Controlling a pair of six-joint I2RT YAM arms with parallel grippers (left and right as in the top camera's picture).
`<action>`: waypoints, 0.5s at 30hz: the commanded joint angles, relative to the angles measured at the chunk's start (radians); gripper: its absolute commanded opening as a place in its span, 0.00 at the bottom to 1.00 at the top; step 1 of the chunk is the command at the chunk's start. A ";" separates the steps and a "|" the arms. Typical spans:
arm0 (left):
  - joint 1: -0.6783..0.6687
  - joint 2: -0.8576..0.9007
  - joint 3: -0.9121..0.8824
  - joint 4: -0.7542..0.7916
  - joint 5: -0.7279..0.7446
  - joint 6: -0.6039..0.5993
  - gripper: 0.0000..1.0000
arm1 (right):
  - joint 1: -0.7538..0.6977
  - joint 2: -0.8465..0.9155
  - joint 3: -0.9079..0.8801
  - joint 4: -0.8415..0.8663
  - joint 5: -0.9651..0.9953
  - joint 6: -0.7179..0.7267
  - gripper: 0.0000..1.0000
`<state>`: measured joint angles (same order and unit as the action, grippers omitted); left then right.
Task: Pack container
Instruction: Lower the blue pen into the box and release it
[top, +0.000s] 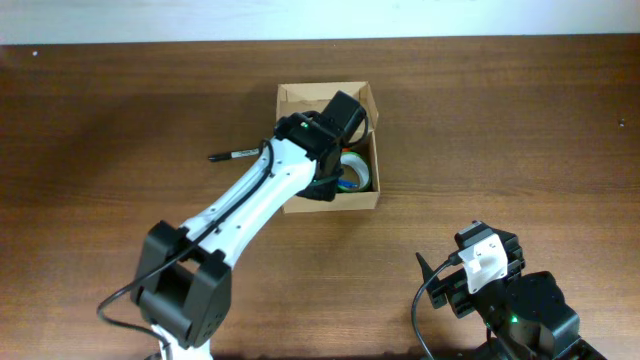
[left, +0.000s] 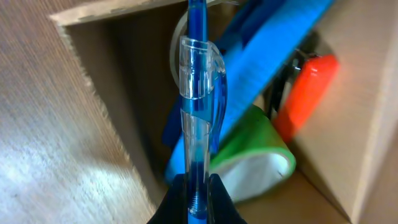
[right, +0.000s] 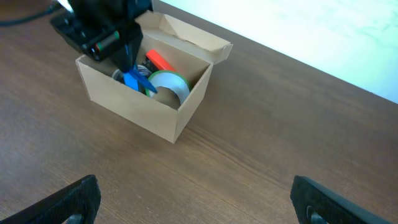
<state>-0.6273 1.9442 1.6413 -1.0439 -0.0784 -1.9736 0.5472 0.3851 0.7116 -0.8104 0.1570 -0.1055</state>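
Note:
The container (top: 330, 204) is a tan cardboard box with its lid flap open, standing mid-table; I also see its wall (right: 130, 109) in the right wrist view. My left gripper (top: 328, 180) hangs over the box's inside, shut on a clear blue pen (left: 200, 93) that points down into it. The jaws (left: 198, 186) pinch the pen's lower barrel. Inside lie a green tape roll (left: 261, 146), an orange marker (left: 308, 93) and a flat blue packet (left: 273, 43). My right gripper (right: 196, 199) stands wide open over bare table, nothing between its fingers.
A black marker (top: 235, 154) lies on the wooden table just left of the box. The right arm (top: 490, 265) sits at the near right, well apart from the box. The table's far edge meets a white surface.

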 joint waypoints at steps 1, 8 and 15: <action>-0.004 0.037 0.016 0.009 0.003 -0.016 0.05 | -0.005 -0.008 -0.006 0.003 0.005 0.010 0.99; -0.004 0.038 0.016 0.012 0.003 -0.016 0.06 | -0.005 -0.008 -0.006 0.003 0.005 0.010 0.99; -0.003 0.038 0.016 0.012 0.003 -0.016 0.30 | -0.005 -0.008 -0.006 0.003 0.005 0.010 0.99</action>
<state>-0.6273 1.9770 1.6413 -1.0306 -0.0772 -1.9842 0.5472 0.3851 0.7120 -0.8104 0.1566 -0.1047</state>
